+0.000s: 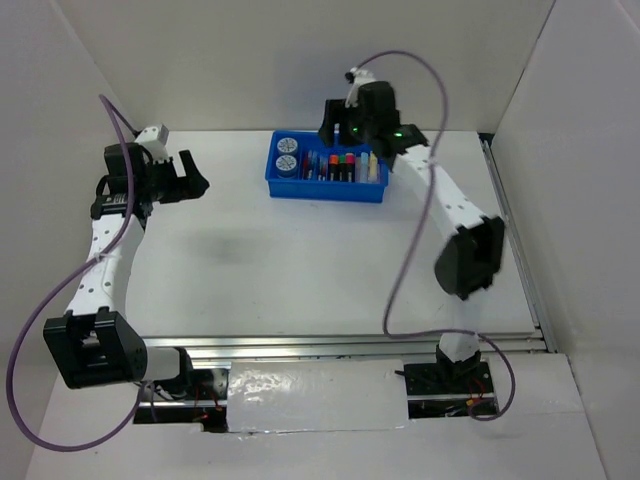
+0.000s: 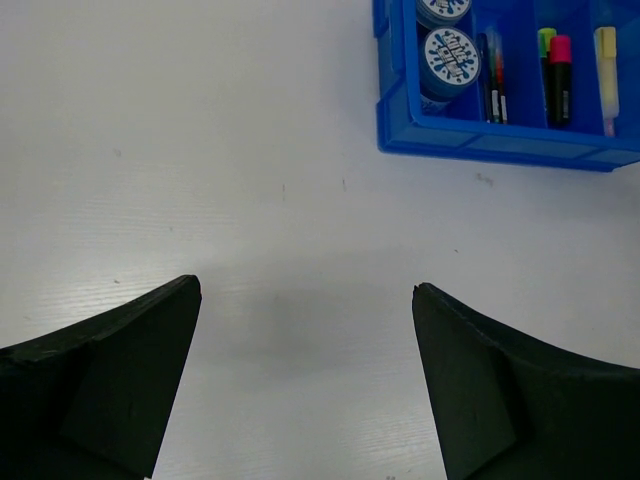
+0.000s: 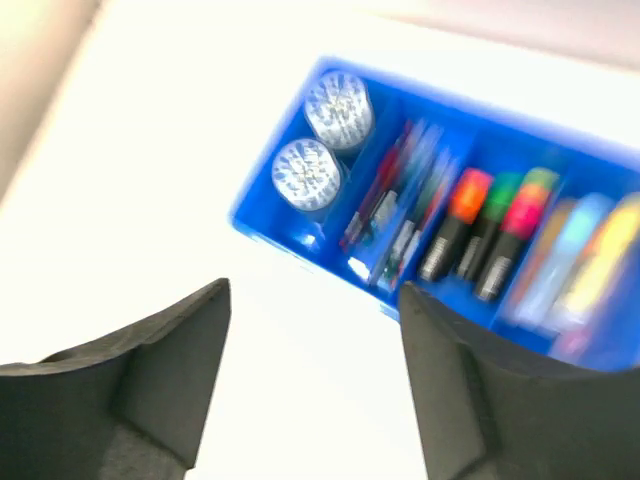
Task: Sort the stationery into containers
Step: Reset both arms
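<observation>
White desk [image 1: 300, 270] carries the blue tray [image 1: 327, 192] at its far middle; right fingers [image 3: 150, 370] hover above it, spread and empty; left fingers [image 2: 120, 380] stand wide apart, holding nothing. Compartments hold markers [image 3: 490, 230], thin pens [image 3: 395, 205] and two discs [image 3: 308, 175] in the left end one; the blurred pale items are perhaps highlighters.

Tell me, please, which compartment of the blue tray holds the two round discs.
The end compartment, leftmost in the top view: two pale discs fill it, while its neighbours hold thin pens and markers.
</observation>
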{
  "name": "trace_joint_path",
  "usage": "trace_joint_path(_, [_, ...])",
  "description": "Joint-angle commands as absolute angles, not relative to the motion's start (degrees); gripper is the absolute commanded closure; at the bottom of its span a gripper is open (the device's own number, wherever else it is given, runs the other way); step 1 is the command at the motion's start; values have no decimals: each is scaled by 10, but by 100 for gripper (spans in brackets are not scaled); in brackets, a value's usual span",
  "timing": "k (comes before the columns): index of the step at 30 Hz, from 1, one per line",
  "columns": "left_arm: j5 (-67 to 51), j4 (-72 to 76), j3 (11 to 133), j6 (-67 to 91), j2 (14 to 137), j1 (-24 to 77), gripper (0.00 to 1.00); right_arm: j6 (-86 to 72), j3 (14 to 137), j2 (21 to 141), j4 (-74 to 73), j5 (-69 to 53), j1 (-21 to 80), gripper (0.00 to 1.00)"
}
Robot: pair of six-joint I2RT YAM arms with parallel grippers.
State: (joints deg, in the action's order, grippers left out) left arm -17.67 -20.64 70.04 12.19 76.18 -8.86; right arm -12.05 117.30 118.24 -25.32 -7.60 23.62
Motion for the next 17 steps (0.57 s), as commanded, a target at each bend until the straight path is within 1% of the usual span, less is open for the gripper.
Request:
trace_joint_path(1, [-157,-257,718,85,769,-91,1,-48,1056,972,-272,-66,217,24])
trace_joint_path(2, [-143,-264,717,85,773,-91,1,-36,1011,899,-272,-66,210,23])
trace_joint_path(3, [-122,-269,712,85,775,-91,1,-28,912,865,-270,-60,193,18])
trace_joint_path(4, [-115,-270,693,79,771,-91,1,-19,860,796,-267,-42,179,16])
trace_joint_path(5, [-108,-268,681,74,766,-92,1,-18,818,764,-270,-39,164,15])
trace_joint_path(6, [-98,-263,668,69,759,-92,1,-20,736,737,-272,-44,121,15])
trace_joint_path(7, [-92,-250,639,62,739,-91,1,-26,696,676,-277,-50,93,14])
trace_joint_path(8, [-89,-241,623,58,728,-92,1,-24,662,649,-279,-52,73,13])
trace_joint_path(9, [-89,-234,609,49,716,-91,1,-18,600,626,-279,-50,40,11])
trace_joint_path(10, [-87,-227,582,46,693,-92,1,-13,575,583,-281,-41,27,11])
trace_joint_path(12, [-84,-209,551,47,672,-91,0,-6,520,536,-289,-41,5,9])
trace_joint_path(13, [-85,-207,545,47,669,-92,1,-6,505,526,-287,-40,-13,9])
trace_joint_path(17, [-91,-188,519,44,653,-92,0,-8,456,492,-275,-50,-32,8])
